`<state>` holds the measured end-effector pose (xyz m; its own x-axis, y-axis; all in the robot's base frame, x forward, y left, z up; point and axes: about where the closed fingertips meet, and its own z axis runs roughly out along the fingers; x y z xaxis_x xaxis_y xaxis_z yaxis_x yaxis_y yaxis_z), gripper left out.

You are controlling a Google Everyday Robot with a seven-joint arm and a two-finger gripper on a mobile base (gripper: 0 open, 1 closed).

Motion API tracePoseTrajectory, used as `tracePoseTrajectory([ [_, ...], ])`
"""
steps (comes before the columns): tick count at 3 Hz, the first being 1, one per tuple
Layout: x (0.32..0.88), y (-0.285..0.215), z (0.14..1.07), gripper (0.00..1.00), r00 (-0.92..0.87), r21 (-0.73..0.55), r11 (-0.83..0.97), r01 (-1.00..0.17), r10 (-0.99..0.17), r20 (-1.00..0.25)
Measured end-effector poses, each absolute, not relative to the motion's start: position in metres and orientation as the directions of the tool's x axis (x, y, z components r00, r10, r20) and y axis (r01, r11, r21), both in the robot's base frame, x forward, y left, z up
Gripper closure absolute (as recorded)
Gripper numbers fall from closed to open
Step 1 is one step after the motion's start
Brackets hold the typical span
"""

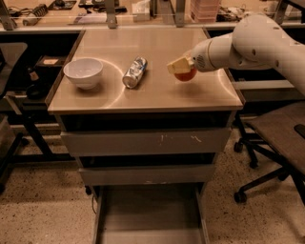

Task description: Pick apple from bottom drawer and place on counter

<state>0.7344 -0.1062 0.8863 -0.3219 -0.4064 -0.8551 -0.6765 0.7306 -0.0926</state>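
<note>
A white robot arm reaches in from the right — its pincer (179,66) clasps the apple (186,76) low over the counter's (157,93) right side. A crushed can (135,72) and a white bowl (83,72) sit to the left — the bottom drawer (150,220) stands open.

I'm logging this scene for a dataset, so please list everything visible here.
apple: one, red-orange, in the gripper, counter's right side
can: one, crushed silver, lying mid-counter
bowl: one, white, counter's left
counter: one, beige-grey, cabinet top
bottom drawer: one, grey, pulled open
upper drawers: two, grey, above it
office chair: one, dark, right of cabinet
desk: one, light wood, cluttered, behind
arm: one, white, reaching in from the right
gripper: one, beige, shut on the apple
</note>
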Motion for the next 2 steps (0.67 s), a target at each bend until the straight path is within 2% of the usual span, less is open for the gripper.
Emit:
tracePoseTrajectory([
  [2, 0.758, -0.087, 0.879, 1.0, -0.353, -0.031, 0.677, -0.735, -0.421, -0.835],
])
